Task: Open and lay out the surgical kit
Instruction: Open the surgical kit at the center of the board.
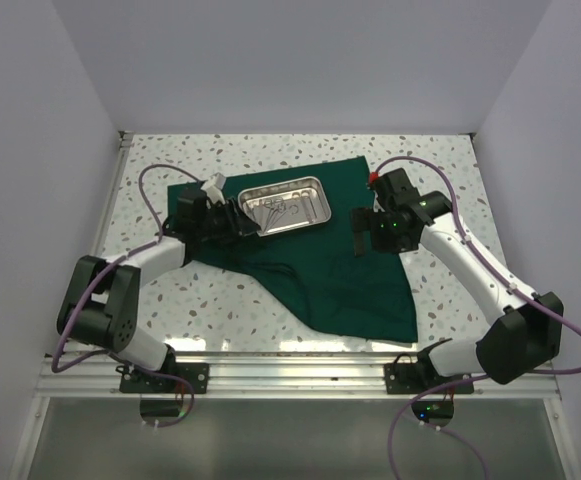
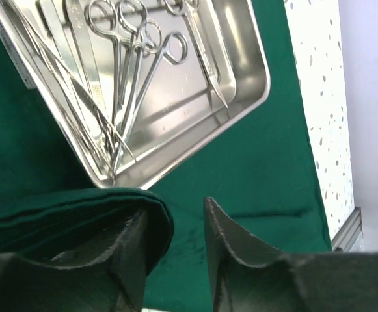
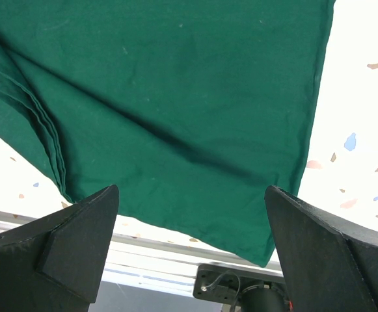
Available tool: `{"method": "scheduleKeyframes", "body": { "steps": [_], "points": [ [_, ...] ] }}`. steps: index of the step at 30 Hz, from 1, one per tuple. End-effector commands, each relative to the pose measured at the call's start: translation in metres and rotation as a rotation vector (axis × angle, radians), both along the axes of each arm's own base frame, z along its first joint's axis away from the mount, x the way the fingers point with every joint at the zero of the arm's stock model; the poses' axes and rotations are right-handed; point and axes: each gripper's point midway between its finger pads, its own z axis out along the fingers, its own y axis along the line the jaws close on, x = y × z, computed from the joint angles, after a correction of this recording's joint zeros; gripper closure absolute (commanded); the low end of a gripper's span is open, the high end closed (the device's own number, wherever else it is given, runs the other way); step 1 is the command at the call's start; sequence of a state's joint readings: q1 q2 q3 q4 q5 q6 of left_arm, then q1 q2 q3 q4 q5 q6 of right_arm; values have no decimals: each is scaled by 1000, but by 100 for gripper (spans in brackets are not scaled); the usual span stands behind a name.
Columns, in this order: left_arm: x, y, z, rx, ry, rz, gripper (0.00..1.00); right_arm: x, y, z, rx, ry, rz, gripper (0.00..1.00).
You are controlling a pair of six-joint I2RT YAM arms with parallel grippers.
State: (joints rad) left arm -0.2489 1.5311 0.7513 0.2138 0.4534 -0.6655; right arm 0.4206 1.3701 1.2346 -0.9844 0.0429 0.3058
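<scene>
Your right gripper hangs wide open over the green cloth, holding nothing. Your left gripper is half closed beside a fold of that cloth; you cannot tell whether it pinches it. Farther off, toward 12 o'clock on the cloth, the tray holds the tools.

Matt dark green cloth wrap, mirror-glossy steel tray, smooth speckled tabletop.

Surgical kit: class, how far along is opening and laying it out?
Done: the green drape lies mostly unfolded, with the steel tray exposed on it. In hand: the left pincer is at a fold beside the tray; the right pincer hovers open. Left: the steel instruments lie bunched in the tray.
</scene>
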Motion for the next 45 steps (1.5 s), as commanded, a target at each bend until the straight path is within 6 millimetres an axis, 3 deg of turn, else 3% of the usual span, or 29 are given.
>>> {"method": "scheduleKeyframes", "body": {
  "steps": [1, 9, 13, 17, 18, 20, 22, 23, 24, 25, 27, 30, 34, 36, 39, 41, 45],
  "points": [
    [-15, -7, 8, -28, -30, -70, 61, -3, -3, 4, -17, -10, 16, 1],
    [-31, -5, -11, -26, 8, -86, 97, -4, -3, 5, -12, -13, 16, 1],
    [-29, 2, -15, 14, 27, -56, 100, -5, -2, 6, -5, -13, 15, 1],
    [-23, 12, 3, 80, 22, -14, 100, -5, -1, 9, 0, -20, 18, 1],
    [-34, 17, -1, 107, 89, -7, 100, -5, -1, 9, 1, -21, 18, 1],
    [-32, 21, 28, 115, 63, 20, 100, -4, -1, 11, 7, -26, 16, 1],
    [-49, 30, 41, 146, 121, 44, 100, -3, 2, 13, 22, -33, 20, 1],
    [-48, 34, 59, 158, 108, 62, 100, -3, 3, 13, 27, -34, 19, 1],
    [-53, 40, 64, 182, 127, 88, 100, -2, 6, 14, 39, -34, 20, 1],
    [-71, 56, 60, 249, 208, 133, 100, 0, 7, 14, 44, -40, 20, 1],
    [-83, 68, 67, 299, 266, 173, 100, 2, 10, 14, 57, -38, 18, 1],
    [-141, 89, 42, 406, 510, 187, 100, 7, 13, 15, 67, -53, 15, 1],
    [-218, 98, 3, 427, 747, 146, 100, 13, 23, 18, 108, -62, 29, 1],
    [-254, 103, -6, 435, 849, 127, 100, 15, 25, 17, 118, -66, 32, 1],
    [-280, 104, 0, 418, 870, 93, 100, 17, 29, 16, 141, -76, 29, 1],
    [-302, 87, -5, 309, 935, 20, 100, 18, 32, 13, 159, -82, 28, 1],
    [-311, 85, -9, 279, 961, 37, 98, 15, 35, 5, 176, -61, 21, 1]
  ]
}}
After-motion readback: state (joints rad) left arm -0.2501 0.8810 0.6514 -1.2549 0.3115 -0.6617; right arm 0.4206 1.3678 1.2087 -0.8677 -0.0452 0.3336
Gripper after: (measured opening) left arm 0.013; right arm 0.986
